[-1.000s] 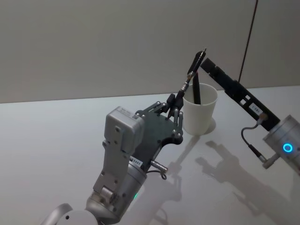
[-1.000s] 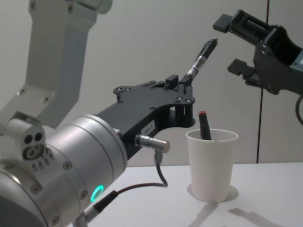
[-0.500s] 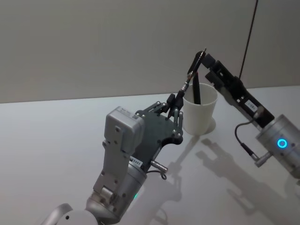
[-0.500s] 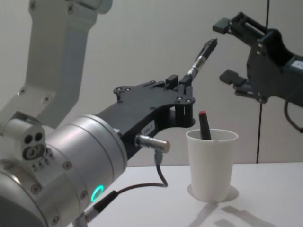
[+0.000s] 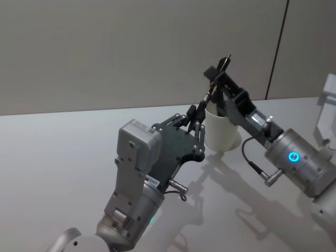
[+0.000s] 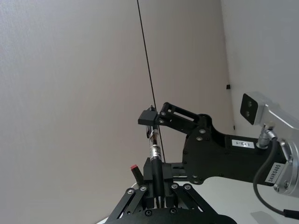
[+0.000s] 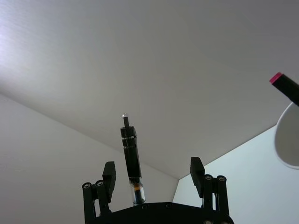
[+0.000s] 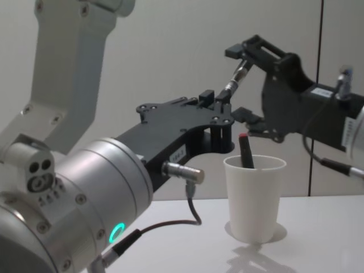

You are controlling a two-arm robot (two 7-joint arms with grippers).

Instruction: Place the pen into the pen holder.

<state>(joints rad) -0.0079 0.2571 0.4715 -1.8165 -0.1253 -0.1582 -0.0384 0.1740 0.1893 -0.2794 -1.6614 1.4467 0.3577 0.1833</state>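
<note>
My left gripper (image 5: 196, 112) is shut on the lower end of the pen (image 8: 234, 83), a dark pen with a silver band that slants up and to the right above the table. The pen holder (image 8: 253, 200), a plain white paper cup, stands on the table just right of and below it. My right gripper (image 8: 242, 83) is open and straddles the pen's upper half, with one finger above it and one below. In the right wrist view the pen (image 7: 131, 158) rises between the spread fingers (image 7: 109, 176), touching neither.
A second pen with a red cap (image 8: 245, 150) leans inside the cup. The grey table (image 5: 63, 157) stretches out to the left and front. A plain wall with a dark vertical seam (image 5: 277, 47) stands behind.
My right gripper has swung in from the right and come down around the pen's upper end. The left gripper and the pen have stayed where they were.
</note>
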